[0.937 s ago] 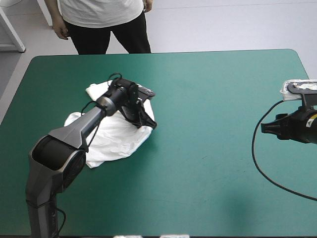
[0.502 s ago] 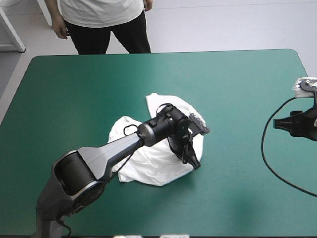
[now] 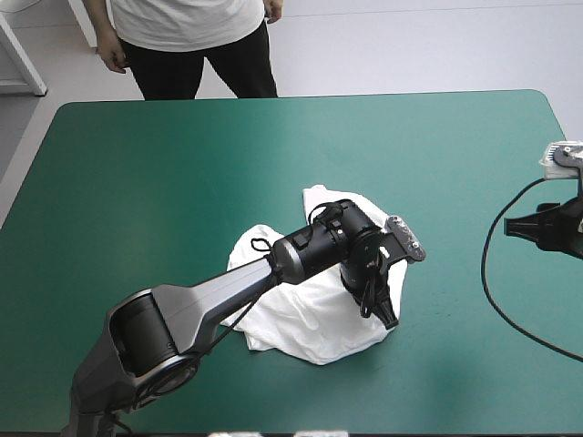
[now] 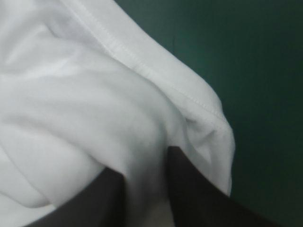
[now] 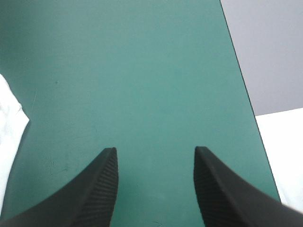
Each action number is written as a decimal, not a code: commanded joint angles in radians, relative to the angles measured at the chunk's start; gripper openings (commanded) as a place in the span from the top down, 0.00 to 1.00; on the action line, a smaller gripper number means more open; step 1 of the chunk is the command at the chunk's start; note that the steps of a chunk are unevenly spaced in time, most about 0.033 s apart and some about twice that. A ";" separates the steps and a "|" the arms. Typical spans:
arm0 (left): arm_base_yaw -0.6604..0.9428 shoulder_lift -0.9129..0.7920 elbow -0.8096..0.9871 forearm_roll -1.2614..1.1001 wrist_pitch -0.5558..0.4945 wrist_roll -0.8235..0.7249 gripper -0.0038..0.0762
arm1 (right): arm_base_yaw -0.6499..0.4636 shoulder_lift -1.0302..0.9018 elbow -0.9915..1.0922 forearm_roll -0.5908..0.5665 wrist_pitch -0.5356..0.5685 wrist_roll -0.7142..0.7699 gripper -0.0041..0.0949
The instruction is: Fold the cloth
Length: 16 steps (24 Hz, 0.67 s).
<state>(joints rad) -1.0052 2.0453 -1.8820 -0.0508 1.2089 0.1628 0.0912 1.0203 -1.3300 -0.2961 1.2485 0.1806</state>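
Observation:
The white T-shirt lies in a crumpled heap near the middle of the teal-green table. My left gripper is at the heap's right edge, letting go of the T-shirt. Seen from the left wrist, the T-shirt bunches over my left gripper, a hemmed edge running past the fingers, with cloth loose between them. My right gripper hovers at the table's right edge, far from the heap. In the right wrist view the right gripper stands open over bare cover, with a corner of the T-shirt off to one side.
The teal-green table is bare around the heap. Its far edge runs ahead of and beside the right gripper, pale floor beyond it.
My left gripper has dragged the T-shirt from the table's left part rightward and toward the front. The right gripper drew back slightly toward the right edge.

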 commanded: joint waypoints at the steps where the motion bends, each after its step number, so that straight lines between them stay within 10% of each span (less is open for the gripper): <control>1: 0.001 -0.067 -0.155 0.020 0.080 -0.028 0.42 | -0.001 -0.012 -0.031 -0.023 -0.038 0.002 0.50; 4: 0.048 -0.120 -0.234 0.150 0.080 -0.142 0.26 | -0.001 -0.012 -0.031 0.005 -0.025 0.009 0.50; 16: 0.419 -0.529 0.177 0.118 0.081 -0.248 0.27 | -0.001 -0.012 -0.031 0.106 -0.024 0.009 0.50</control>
<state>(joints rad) -0.6136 1.6071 -1.7564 0.0773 1.2470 -0.0473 0.0912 1.0203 -1.3300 -0.1869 1.2492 0.1883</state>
